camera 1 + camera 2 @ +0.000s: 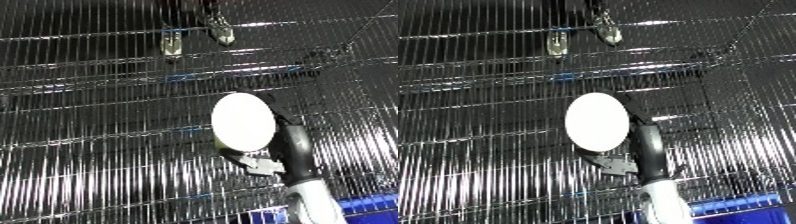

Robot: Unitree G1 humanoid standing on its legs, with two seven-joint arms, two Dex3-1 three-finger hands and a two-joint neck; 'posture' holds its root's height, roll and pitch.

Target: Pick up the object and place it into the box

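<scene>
Left eye view: right robot hand [289, 142] curls round a white disc [242, 121] above wire mesh [98, 165].

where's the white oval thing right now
The white oval object sits center-right in the left eye view, held up by the right hand above the metal grid surface.
</scene>
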